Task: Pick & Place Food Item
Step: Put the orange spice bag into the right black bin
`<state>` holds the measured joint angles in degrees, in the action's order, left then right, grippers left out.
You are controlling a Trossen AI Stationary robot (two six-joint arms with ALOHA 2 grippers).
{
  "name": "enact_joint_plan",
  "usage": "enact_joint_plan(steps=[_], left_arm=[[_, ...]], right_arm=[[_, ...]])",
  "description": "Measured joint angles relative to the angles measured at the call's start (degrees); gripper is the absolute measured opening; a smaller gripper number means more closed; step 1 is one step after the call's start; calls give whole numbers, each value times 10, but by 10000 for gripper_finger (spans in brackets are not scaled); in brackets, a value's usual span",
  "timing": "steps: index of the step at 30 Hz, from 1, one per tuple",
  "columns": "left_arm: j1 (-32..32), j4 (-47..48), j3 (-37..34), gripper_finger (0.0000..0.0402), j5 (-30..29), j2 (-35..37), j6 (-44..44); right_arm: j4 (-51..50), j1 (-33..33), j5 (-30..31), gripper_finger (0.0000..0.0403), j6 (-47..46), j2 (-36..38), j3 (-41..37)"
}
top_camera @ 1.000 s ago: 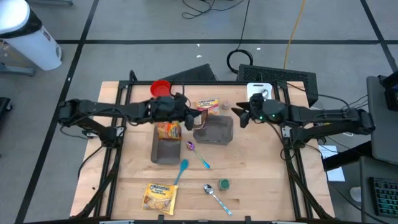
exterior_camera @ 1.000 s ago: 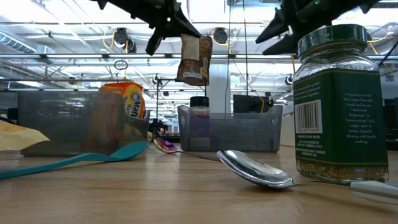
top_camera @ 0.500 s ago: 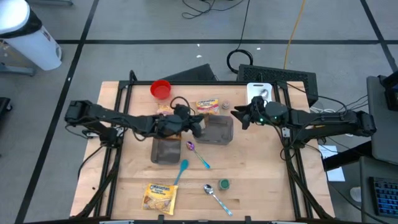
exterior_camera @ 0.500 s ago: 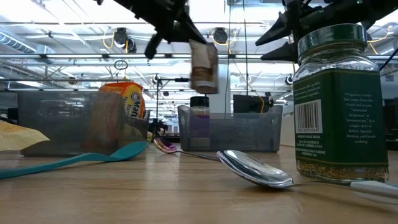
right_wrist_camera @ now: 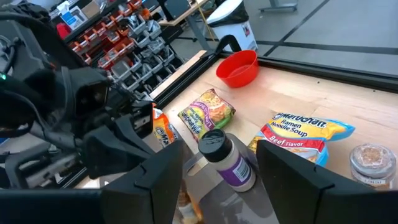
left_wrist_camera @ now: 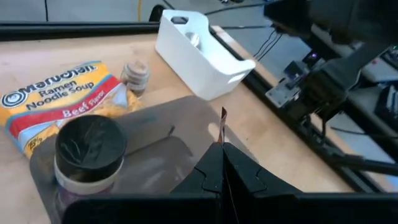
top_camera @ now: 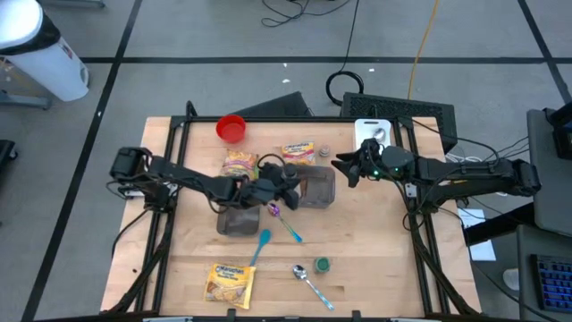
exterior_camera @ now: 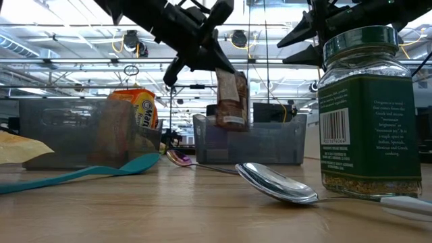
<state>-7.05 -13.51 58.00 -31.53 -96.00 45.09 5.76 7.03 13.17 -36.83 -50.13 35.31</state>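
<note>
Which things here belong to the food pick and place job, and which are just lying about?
In the job:
- left hand, shut on the brown food packet
- dark grey bins

Lying about:
- teal spoon
- metal spoon
- green spice jar
- red bowl

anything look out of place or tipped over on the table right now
Not the jar in the right grey bin: it stands upright. A ramen pack stands propped in the left bin. The left hand dangles a brown packet over the right bin. Nothing looks spilled.
</note>
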Motion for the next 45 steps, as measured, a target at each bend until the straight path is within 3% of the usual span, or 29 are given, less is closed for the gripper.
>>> enact_joint_plan(steps=[13, 28, 34, 45], left_arm=[[3, 32, 1, 0, -15, -4, -30], [15, 21, 0, 0, 31, -5, -75], [9, 90, 0, 0, 10, -5, -65], [10, 92, 0, 0, -3, -11, -76]], right_arm=[[-3, 0, -5, 196, -14, 0, 0], [-4, 0, -5, 196, -15, 0, 0], [-4, 0, -1, 196, -11, 0, 0], [-4, 0, 0, 196, -9, -7, 1]])
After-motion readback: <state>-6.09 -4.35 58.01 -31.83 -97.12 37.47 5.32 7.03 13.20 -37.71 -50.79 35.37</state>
